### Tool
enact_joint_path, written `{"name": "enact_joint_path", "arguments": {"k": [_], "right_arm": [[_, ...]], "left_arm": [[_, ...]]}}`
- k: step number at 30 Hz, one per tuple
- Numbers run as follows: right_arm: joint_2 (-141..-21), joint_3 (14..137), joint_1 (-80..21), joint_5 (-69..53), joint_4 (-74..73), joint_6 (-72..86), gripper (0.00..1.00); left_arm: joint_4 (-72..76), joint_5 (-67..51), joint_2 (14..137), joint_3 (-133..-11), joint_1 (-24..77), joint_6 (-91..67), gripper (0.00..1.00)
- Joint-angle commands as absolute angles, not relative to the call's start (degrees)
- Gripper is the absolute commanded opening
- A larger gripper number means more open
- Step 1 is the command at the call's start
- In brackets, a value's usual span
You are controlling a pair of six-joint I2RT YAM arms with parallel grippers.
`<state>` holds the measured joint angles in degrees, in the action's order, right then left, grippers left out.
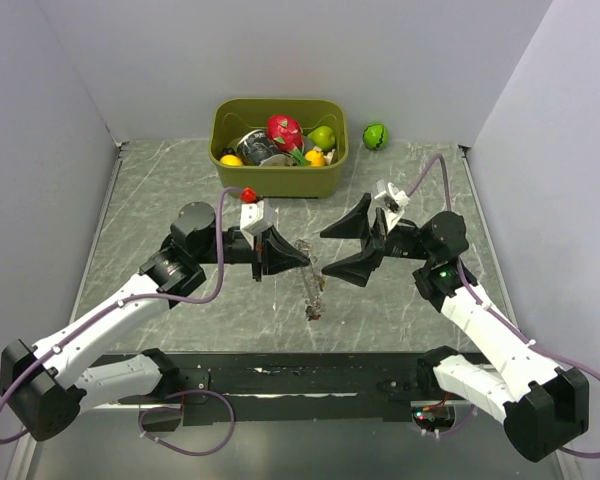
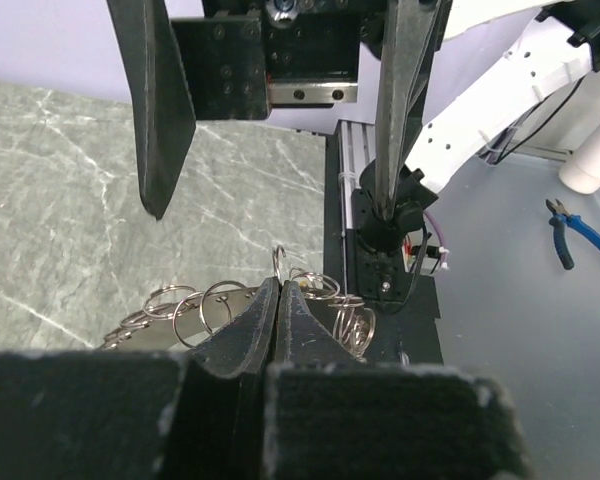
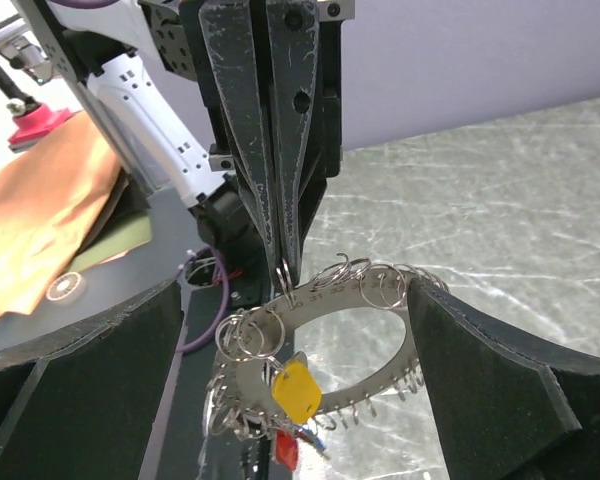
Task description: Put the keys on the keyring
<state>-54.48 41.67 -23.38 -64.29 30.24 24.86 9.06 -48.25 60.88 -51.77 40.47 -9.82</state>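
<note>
**Keyring held up, some keys already on**

The left claw (image 1: 302, 257) is clamped on the upper rim of the keyring (image 3: 355, 298), which hangs above the desk (image 1: 160, 200) at centre frame. The right claw (image 1: 325, 252) gapes empty around it. A yellow key (image 3: 295, 390) and a red key (image 3: 287, 450) hang from the ring. No loose key shows, so what remains cannot be judged. The green bin (image 1: 280, 182) of toy fruits sits upper centre, well apart.

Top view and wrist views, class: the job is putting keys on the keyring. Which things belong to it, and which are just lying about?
Belongs to the job:
keyring, gripped by the left jaws
yellow key
red key

Just lying about:
green tub
toy fruit inside it
green ball beside it
blue pliers
</note>
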Motion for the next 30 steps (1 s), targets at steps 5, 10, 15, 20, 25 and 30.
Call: {"name": "enact_joint_path", "arguments": {"k": [5, 10, 15, 20, 25, 30], "right_arm": [[-53.44, 42.71, -23.73, -60.82, 26.38, 20.57, 1.0], [-54.4, 43.24, -23.56, -59.15, 24.52, 19.25, 1.0], [-56.16, 43.77, -23.47, -55.99, 20.93, 17.76, 1.0], [-57.48, 44.12, -23.47, -54.23, 19.6, 17.32, 1.0], [-58.71, 45.0, -23.55, -52.03, 17.41, 16.44, 1.0], [-61.26, 45.7, -23.64, -49.84, 15.91, 16.26, 1.0]], "left_arm": [[7.47, -44.92, 57.13, -51.24, 40.69, -6.59, 0.01], [6.77, -42.63, 55.9, -50.01, 40.69, -6.59, 0.01], [5.71, -39.91, 54.76, -49.04, 40.69, -6.77, 0.01], [6.94, -38.14, 52.48, -46.59, 40.69, -7.3, 0.01], [5.19, -34.37, 51.94, -46.93, 40.69, -7.21, 0.01], [3.17, -30.61, 51.59, -47.37, 40.69, -7.21, 0.01]]}}
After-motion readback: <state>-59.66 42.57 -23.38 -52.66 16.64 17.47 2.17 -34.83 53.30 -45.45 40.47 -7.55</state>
